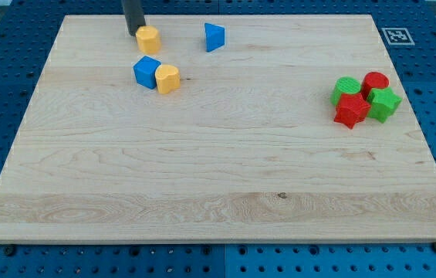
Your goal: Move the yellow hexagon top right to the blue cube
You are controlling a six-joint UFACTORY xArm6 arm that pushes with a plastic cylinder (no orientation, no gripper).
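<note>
**Nearly placed: hexagon sits above the cube, end effector pressed at its upper left**

Now, the camera view, the only one here. My tip (134, 33) is the end effector: a plain dark rod with no jaws, so there is nothing to spread or pinch, and it holds nothing. Its lower end stands at the upper-left edge of the yellow hexagon (149, 38), touching it or very nearly so.

The hexagon lies near the view's top on the bench (218, 177), just above the blue cube (147, 72) and barely to its right, with a small gap between them. A second yellow block (168, 79), rounded on one side, touches the cube's right face. A blue wedge (214, 36) stands apart toward the view's right.

I judge the step in hand to be the final nudge: the hexagon is close to its goal but sits more over the cube than at its top-right corner. The next move calls for a short push toward the view's right and slightly down, gentle enough not to knock the yellow block or cube.

Far at the view's right, a cluster of red and green blocks (364, 98) plays no part.
</note>
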